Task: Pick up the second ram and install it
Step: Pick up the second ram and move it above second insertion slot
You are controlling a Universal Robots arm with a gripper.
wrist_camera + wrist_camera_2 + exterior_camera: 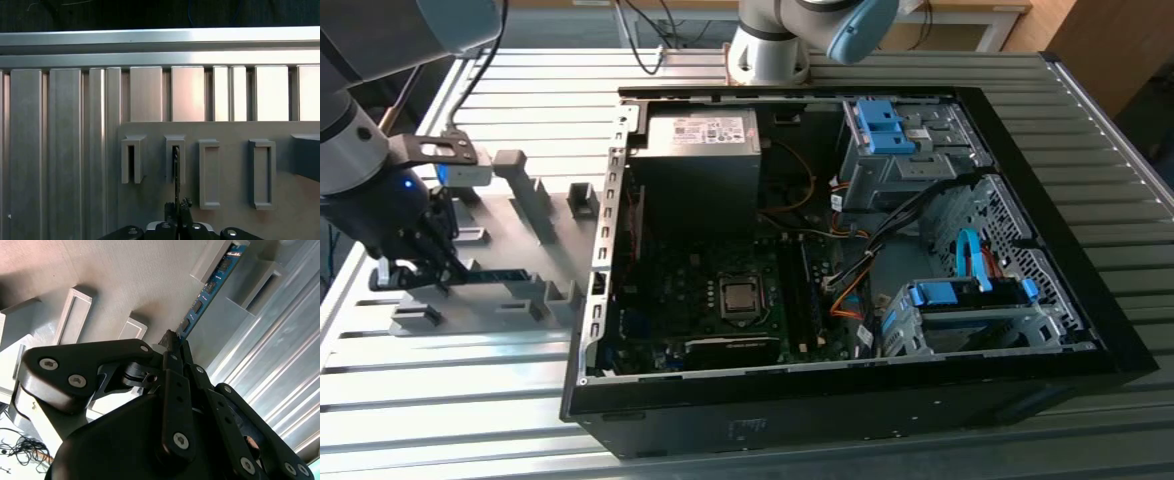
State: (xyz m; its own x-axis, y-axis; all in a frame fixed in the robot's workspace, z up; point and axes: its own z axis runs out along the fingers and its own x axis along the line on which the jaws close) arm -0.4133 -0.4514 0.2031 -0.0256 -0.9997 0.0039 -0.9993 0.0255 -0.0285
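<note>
The second ram (212, 285) is a thin blue-green stick with black chips, standing on edge in the slotted posts of the grey tray (520, 205). In the exterior view, the second ram (494, 272) shows as a dark bar at the tray's near end. My gripper (172, 342) is closed on one end of the stick, one black finger on each face. In the first wrist view, the second ram (176, 167) appears edge-on, running from a tray post down into my gripper (177, 205). In the exterior view, my gripper (420, 268) hangs low over the tray.
An open computer case (854, 400) lies at the exterior view's right of the tray, showing the motherboard with its processor socket (739, 296), the power supply (700, 135) and blue-tabbed drive bays (961, 295). Everything rests on a ribbed aluminium table (454, 400). Other tray posts (260, 172) stand nearby.
</note>
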